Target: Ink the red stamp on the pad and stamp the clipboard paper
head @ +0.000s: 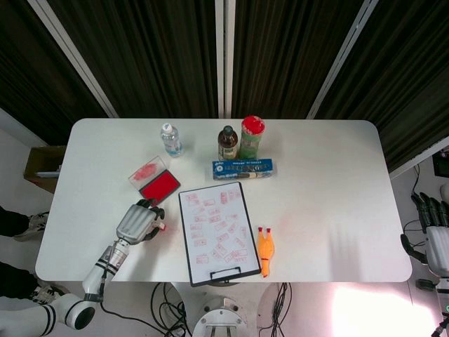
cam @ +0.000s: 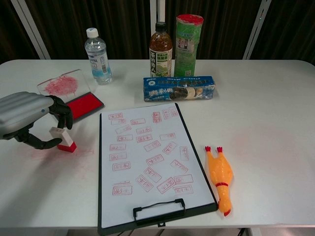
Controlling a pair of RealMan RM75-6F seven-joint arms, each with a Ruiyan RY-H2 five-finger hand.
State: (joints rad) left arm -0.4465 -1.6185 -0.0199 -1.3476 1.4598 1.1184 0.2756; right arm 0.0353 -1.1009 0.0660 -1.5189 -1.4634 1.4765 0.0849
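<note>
Dark slatted panels back a white table (head: 330, 175) with rounded corners, and a black clipboard (cam: 147, 162) lies near its front edge, its clip toward the robot. The clipboard paper (cam: 152, 147) is already covered with many small red rectangular imprints at varied angles.

Left of the clipboard stands the red stamp (cam: 65, 140), a small block with a white upper part and a red base, tilted slightly, with faint red smudges on the table around it. Behind it, also left of the clipboard, the ink pad (cam: 81, 104) lies open, its red pad exposed and its clear lid (cam: 62, 84) smeared red.

The left hand (cam: 29, 120), silver-backed with dark fingers, has its fingers curled around the stamp, thumb below and fingers above the white top; they look to be touching it, though a firm grip cannot be confirmed. The right hand (head: 433, 235) is far to the right of the clipboard, beyond the table edge, fingers extended and apart, holding nothing.

Behind the clipboard lie a blue cookie box (cam: 178, 87), a water bottle (cam: 97, 56), a brown tea bottle (cam: 161, 50) and a green canister (cam: 188, 45). Right of the clipboard lies a rubber chicken (cam: 220, 177).
</note>
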